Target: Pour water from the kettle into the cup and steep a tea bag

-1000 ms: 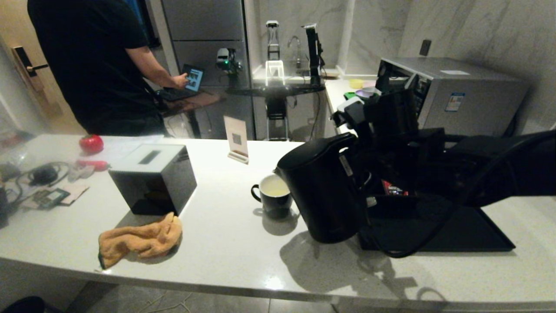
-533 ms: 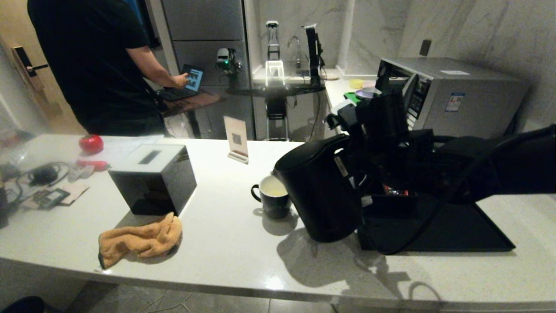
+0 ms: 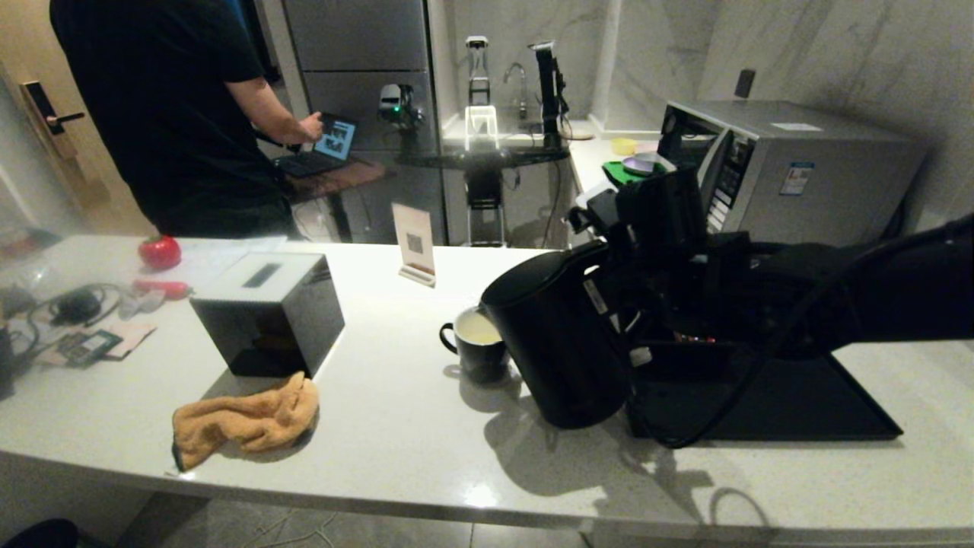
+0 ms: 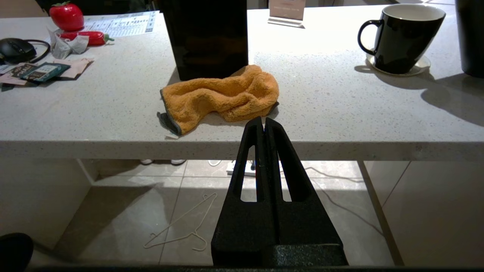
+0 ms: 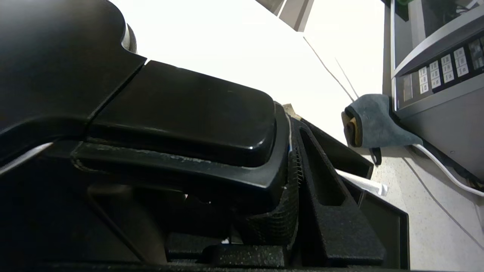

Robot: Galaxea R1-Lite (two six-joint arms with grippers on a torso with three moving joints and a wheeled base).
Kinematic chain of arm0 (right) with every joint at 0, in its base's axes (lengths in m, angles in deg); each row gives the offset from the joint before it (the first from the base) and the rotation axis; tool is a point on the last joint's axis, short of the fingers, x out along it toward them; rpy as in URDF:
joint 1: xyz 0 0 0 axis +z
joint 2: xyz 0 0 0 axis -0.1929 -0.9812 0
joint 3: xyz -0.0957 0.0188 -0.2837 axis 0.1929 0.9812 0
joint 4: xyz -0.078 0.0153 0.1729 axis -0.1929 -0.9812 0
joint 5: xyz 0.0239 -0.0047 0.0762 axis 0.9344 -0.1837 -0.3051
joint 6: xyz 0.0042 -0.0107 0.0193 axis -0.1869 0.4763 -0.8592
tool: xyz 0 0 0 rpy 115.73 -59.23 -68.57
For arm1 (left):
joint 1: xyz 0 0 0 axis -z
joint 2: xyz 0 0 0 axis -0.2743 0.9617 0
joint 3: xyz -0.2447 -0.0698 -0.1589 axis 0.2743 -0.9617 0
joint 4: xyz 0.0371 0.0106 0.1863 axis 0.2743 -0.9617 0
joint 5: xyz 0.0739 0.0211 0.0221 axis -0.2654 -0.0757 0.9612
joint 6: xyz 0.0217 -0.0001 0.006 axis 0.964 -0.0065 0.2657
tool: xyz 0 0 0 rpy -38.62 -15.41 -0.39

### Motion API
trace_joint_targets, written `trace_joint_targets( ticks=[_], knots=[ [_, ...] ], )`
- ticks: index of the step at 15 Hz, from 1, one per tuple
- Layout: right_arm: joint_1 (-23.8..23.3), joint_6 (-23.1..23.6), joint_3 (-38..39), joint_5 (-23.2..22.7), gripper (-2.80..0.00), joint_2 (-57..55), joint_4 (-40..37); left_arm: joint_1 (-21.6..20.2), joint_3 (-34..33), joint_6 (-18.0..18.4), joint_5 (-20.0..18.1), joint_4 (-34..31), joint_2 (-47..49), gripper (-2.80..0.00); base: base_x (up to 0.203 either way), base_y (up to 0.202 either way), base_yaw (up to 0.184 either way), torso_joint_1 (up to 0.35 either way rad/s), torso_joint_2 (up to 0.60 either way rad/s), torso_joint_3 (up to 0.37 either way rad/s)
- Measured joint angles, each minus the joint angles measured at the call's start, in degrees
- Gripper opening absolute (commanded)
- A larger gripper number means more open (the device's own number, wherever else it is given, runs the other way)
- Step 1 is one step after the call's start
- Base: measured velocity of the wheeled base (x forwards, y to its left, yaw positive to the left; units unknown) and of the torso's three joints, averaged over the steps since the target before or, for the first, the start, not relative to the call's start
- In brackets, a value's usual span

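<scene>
The tall black kettle [image 3: 563,342] leans left toward the cup [image 3: 473,348], and its spout end covers the cup's right rim. My right gripper [image 3: 620,301] is shut on the kettle's loop handle [image 5: 181,113], with one finger [image 5: 325,189] pressed against its side. The black mug holds pale yellowish water [image 3: 476,329]. It also shows in the left wrist view as the cup [image 4: 401,37], beside the kettle's wall [image 4: 470,37]. My left gripper [image 4: 263,122] hangs shut and empty out past the counter's front edge. No tea bag is in sight.
A black cube box [image 3: 266,312] and an orange cloth [image 3: 247,418] lie left of the cup. A black tray [image 3: 761,396] with a red packet [image 3: 689,335] sits right of the kettle. A microwave [image 3: 791,164] stands far right. A person [image 3: 167,114] stands beyond the counter.
My right arm has carried the kettle slightly left toward the cup, so it now covers more of the cup's rim. The person's hand has shifted at the laptop.
</scene>
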Motion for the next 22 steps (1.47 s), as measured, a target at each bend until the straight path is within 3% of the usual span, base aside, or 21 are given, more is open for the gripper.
trace_joint_targets(
  ticks=[9,17,22],
  knots=[
    [0.0,2.3,-3.8,0.5,-2.80,0.3,-4.8,0.0,0.0,0.0,0.0,0.0,0.0,-2.80,0.000,0.000,0.000,0.000,0.00,0.000],
    [0.0,7.9,-4.0,0.9,-2.80,0.0,-4.3,0.0,0.0,0.0,0.0,0.0,0.0,-2.80,0.000,0.000,0.000,0.000,0.00,0.000],
    [0.0,8.3,-6.6,0.9,-2.80,-1.2,-4.5,0.0,0.0,0.0,0.0,0.0,0.0,-2.80,0.000,0.000,0.000,0.000,0.00,0.000]
  ],
)
